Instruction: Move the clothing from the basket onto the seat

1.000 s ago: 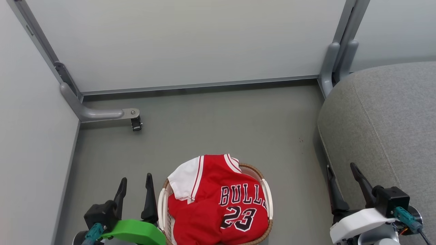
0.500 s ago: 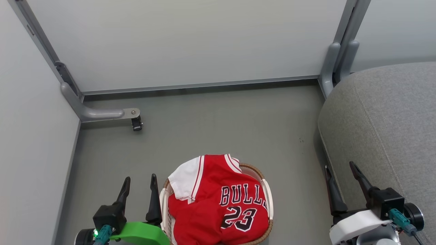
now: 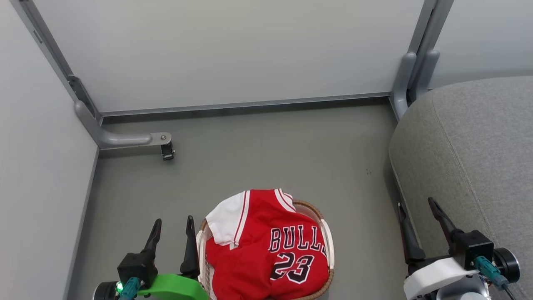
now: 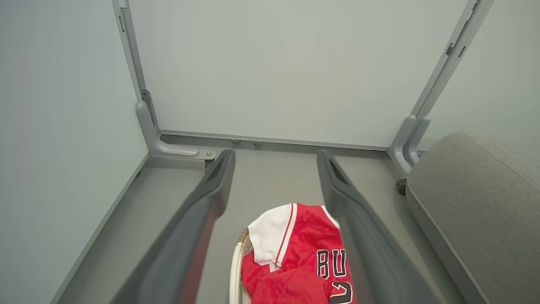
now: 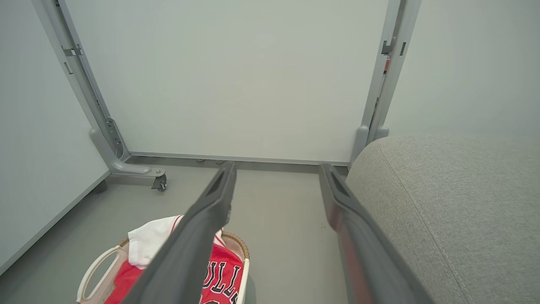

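Note:
The red jersey [image 3: 266,246] with white sleeves and black "BULLS 23" lettering lies heaped in the white basket [image 3: 326,237], covering part of its brown woven rim. A further red fold [image 4: 291,287] bulges under the jersey; I cannot tell whether it is a separate garment. The grey seat [image 3: 470,154] fills the right side. My left gripper [image 3: 174,220] stands open just left of the basket, its right finger close to the rim. My right gripper [image 3: 415,203] is open beside the seat's front edge, well right of the basket. The wrist views show each gripper open and holding nothing: left gripper [image 4: 276,153], right gripper [image 5: 278,166].
Pale partition panels close off the back and left. A grey frame foot with a small caster [image 3: 166,151] sticks out at the back left, and a grey post [image 3: 406,83] stands by the seat's far corner. Grey floor [image 3: 270,154] stretches beyond the basket.
My left gripper has shifted a little to the right, toward the basket's left rim. The right gripper has barely moved. Jersey and basket lie as before.

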Controlling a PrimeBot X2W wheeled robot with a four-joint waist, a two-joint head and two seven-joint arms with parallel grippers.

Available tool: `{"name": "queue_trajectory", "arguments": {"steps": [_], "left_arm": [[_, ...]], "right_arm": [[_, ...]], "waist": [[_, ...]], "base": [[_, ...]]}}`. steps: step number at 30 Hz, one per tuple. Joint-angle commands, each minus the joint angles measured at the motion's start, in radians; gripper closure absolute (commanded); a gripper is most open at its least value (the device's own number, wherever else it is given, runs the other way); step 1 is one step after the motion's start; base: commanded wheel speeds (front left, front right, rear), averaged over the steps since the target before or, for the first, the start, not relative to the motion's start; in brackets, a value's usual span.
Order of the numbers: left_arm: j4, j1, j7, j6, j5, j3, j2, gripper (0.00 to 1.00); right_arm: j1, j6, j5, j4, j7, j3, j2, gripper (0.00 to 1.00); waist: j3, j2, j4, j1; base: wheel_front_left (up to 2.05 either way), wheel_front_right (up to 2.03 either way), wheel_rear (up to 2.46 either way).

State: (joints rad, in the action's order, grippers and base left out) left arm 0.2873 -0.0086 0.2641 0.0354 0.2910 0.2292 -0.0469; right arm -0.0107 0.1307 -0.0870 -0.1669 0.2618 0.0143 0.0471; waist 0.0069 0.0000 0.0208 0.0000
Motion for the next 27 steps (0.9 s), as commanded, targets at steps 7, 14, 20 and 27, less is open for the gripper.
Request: {"name": "queue_trajectory", "arguments": {"steps": [7,14,20,27], "left_arm": [[0.005,0.007,0.001,0.003,0.002,0.0,-0.006,0.0],[0.008,-0.002,0.001,0.001,-0.004,0.003,-0.006,0.0],[0.012,-0.079,0.001,-0.012,-0.037,0.01,-0.006,0.0],[0.088,-0.244,0.0,-0.067,-0.05,0.077,-0.006,0.0]], "right_arm": [[-0.014,0.0,-0.003,-0.001,0.005,-0.004,0.006,0.0],[-0.01,0.0,-0.004,0.004,0.005,-0.014,0.006,0.0],[0.032,0.0,0.0,0.026,0.005,-0.032,0.006,0.0],[0.119,0.0,-0.003,0.066,0.005,-0.055,0.006,0.0]], "waist": [[0.0,0.0,-0.001,0.0],[0.01,0.0,-0.002,0.0],[0.069,0.0,-0.013,0.0],[0.227,0.0,-0.049,0.0]], "base": [[0.0,0.0,0.0],[0.0,0.0,0.0],[0.0,0.0,0.0],[0.0,0.0,0.0]]}}
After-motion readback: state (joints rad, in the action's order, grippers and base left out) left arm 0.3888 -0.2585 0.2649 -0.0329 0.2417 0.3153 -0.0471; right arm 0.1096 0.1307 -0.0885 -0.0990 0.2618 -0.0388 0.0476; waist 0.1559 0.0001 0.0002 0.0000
